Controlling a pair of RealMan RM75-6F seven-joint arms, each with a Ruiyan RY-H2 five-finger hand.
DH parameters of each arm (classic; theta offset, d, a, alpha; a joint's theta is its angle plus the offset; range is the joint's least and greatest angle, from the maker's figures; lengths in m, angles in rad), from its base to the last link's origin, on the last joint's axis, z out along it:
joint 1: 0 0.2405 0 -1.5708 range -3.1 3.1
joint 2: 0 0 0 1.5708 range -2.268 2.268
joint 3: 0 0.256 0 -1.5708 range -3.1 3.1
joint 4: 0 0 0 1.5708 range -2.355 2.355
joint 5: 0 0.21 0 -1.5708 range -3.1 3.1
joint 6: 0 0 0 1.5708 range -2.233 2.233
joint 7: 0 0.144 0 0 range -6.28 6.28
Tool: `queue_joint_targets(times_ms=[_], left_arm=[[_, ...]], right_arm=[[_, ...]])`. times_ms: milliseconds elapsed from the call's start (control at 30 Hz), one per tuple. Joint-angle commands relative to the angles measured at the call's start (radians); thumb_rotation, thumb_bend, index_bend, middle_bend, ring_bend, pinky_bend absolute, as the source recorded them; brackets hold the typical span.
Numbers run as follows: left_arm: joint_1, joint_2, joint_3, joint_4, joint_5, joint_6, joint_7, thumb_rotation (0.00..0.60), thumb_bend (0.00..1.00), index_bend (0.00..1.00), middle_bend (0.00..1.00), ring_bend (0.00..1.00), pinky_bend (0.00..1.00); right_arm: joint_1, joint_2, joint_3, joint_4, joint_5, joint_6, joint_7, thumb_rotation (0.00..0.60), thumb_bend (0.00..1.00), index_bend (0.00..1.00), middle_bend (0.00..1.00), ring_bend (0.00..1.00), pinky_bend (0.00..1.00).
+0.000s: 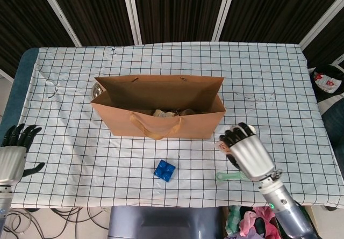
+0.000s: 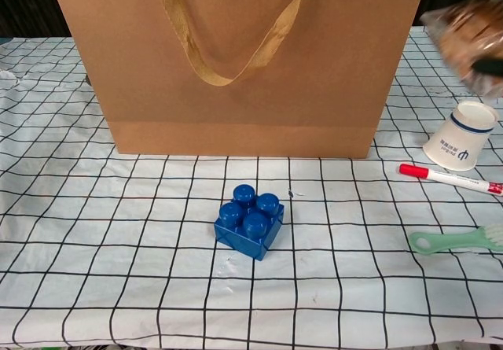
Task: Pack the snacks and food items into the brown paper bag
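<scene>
The brown paper bag (image 1: pixel 158 109) stands open in the middle of the table, and it fills the top of the chest view (image 2: pixel 236 59). My right hand (image 1: pixel 248 153) is raised off the table, to the right of the bag's front corner, palm down. It holds a clear-wrapped brown snack (image 2: pixel 470 31) at the upper right edge of the chest view; in the head view the hand partly hides the snack. Some food lies inside the bag (image 1: pixel 169 111). My left hand (image 1: pixel 13 152) hangs open off the table's lower left corner.
A blue toy brick (image 2: pixel 250 221) lies in front of the bag. To the right are a white paper cup (image 2: pixel 462 136), a red-capped marker (image 2: pixel 448 178) and a green brush (image 2: pixel 456 240). A metal object (image 1: pixel 97 90) pokes out behind the bag's left end.
</scene>
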Motion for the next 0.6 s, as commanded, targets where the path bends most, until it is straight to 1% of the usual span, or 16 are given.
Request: queue_joint_targets(times_ms=[33, 100, 200, 300, 467, 600], left_arm=[[0.000, -0.001, 0.001, -0.001, 0.001, -0.001, 0.003, 0.600, 0.08, 0.16, 0.11, 0.00, 0.02], [0.000, -0.001, 0.002, -0.001, 0.001, -0.001, 0.004, 0.600, 0.08, 0.16, 0.11, 0.00, 0.02], [0.000, -0.001, 0.002, -0.003, 0.001, -0.002, 0.003, 0.600, 0.08, 0.16, 0.11, 0.00, 0.02], [0.000, 0.000, 0.000, -0.005, -0.001, -0.002, 0.001, 0.600, 0.08, 0.16, 0.11, 0.00, 0.02], [-0.002, 0.005, -0.006, -0.005, -0.013, -0.006, -0.008, 0.600, 0.08, 0.16, 0.11, 0.00, 0.02], [-0.001, 0.007, -0.008, -0.006, -0.015, -0.005, -0.012, 0.600, 0.08, 0.16, 0.11, 0.00, 0.02]], right_arm=[[-0.080, 0.092, 0.025, -0.058, -0.058, 0.129, 0.055, 0.600, 0.34, 0.39, 0.39, 0.44, 0.25], [-0.087, 0.113, 0.039, -0.064, -0.062, 0.147, 0.072, 0.600, 0.34, 0.39, 0.39, 0.44, 0.26], [-0.079, 0.140, 0.090, -0.071, -0.062, 0.178, 0.101, 0.600, 0.34, 0.40, 0.39, 0.45, 0.26], [-0.047, 0.160, 0.145, -0.069, -0.018, 0.160, 0.140, 0.600, 0.34, 0.40, 0.39, 0.45, 0.26], [0.061, 0.187, 0.279, -0.063, 0.122, 0.051, 0.189, 0.600, 0.34, 0.40, 0.39, 0.45, 0.26], [0.151, 0.175, 0.358, -0.047, 0.225, -0.047, 0.197, 0.600, 0.34, 0.40, 0.39, 0.45, 0.26]])
